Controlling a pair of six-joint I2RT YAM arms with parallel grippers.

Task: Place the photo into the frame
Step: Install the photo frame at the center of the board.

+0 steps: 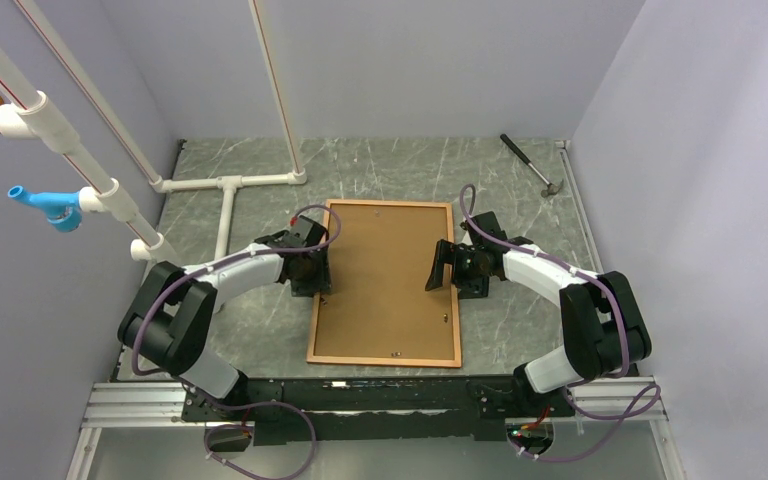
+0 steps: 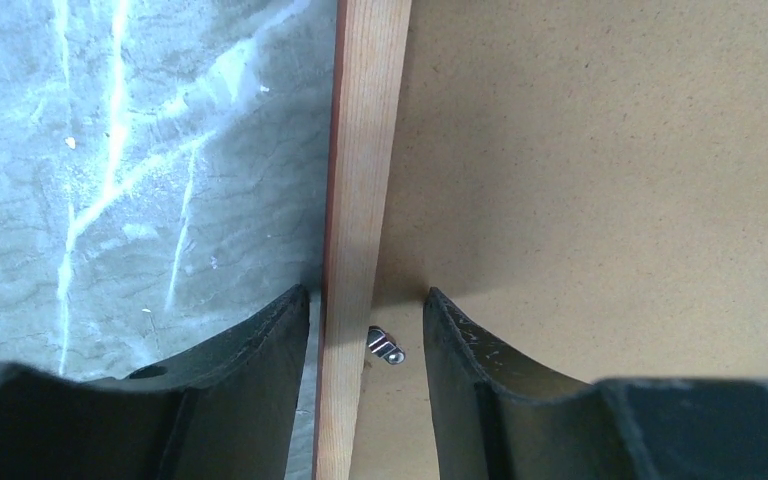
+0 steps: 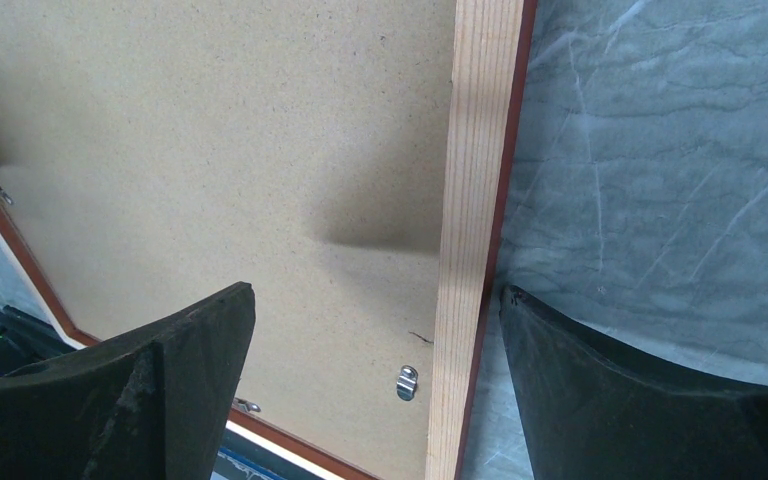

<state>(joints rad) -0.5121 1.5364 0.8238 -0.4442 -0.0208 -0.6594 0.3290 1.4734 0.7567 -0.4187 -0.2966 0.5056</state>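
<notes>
As both gape, left end effector (image 2: 365,292), right end effector (image 3: 376,291) astride frame (image 2: 360,150) rails, hammer (image 1: 530,165) well apart

backing panel (image 1: 385,280) in frame (image 1: 385,360); hammer (image 1: 532,165) rear R

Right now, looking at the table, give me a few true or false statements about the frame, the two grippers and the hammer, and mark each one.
1. The frame lies flat on the table with the brown backing panel facing up. True.
2. The left gripper straddles the frame's left rail. True.
3. The right gripper is shut tight. False: it is wide open, one finger on each side of the right rail.
4. The photo shows in the frame. False: only the backing panel shows; no photo is in view.
5. The hammer lies on the backing panel. False: it lies on the table at the far right, apart from the frame.
</notes>
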